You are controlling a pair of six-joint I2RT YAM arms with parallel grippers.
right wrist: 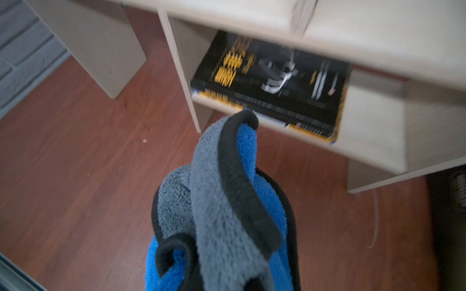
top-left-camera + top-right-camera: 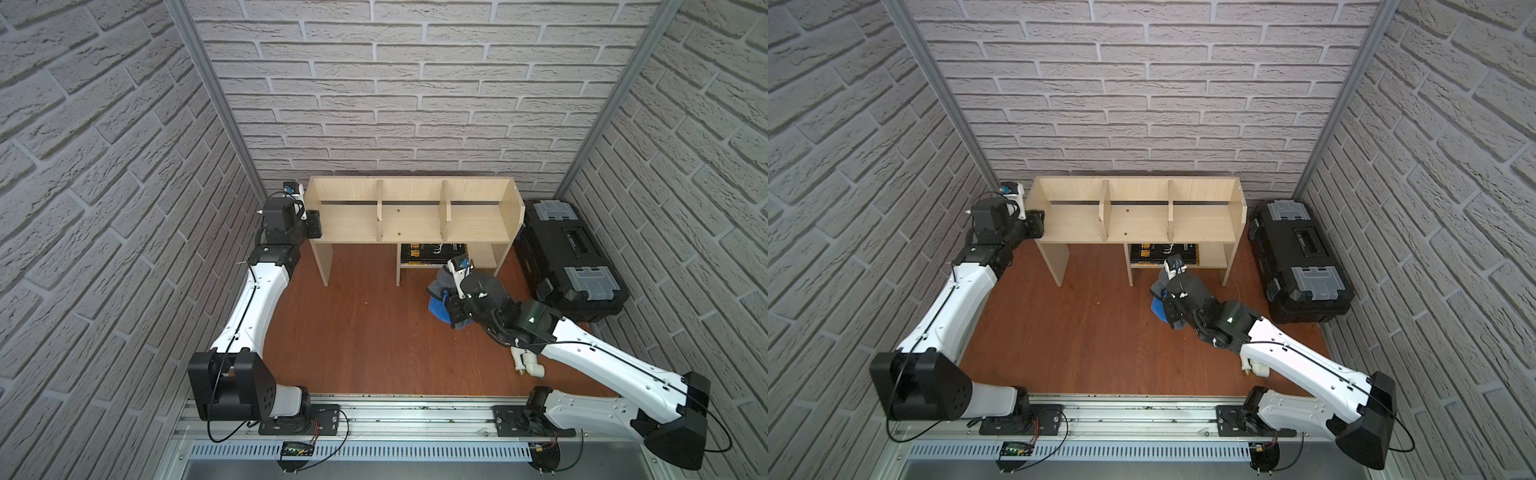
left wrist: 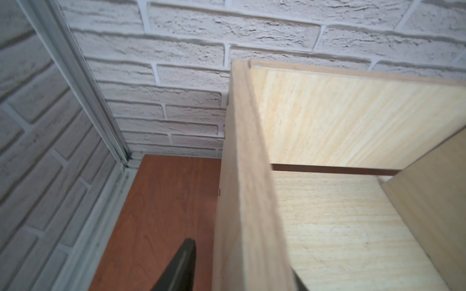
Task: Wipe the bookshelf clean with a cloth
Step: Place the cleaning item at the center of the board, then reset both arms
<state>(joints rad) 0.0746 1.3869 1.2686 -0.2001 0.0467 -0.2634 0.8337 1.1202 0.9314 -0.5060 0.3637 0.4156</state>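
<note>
Now the right end effector (image 2: 453, 311) holds the grey and blue cloth (image 1: 222, 201) over the counter (image 2: 365, 332), in front of the bookshelf (image 2: 411, 224). The left end effector (image 2: 314, 224) has its jaws apart around the bookshelf's end board.

The cloth (image 1: 222, 201) bunches right at my hand (image 2: 451, 311), grey face and black hem over blue, hiding the fingers. Just ahead, a blurred black-and-yellow book (image 1: 272, 83) lies flat on the lower shelf of the bookshelf (image 1: 373, 121); red-brown worktop (image 1: 75, 163) beneath.
</note>
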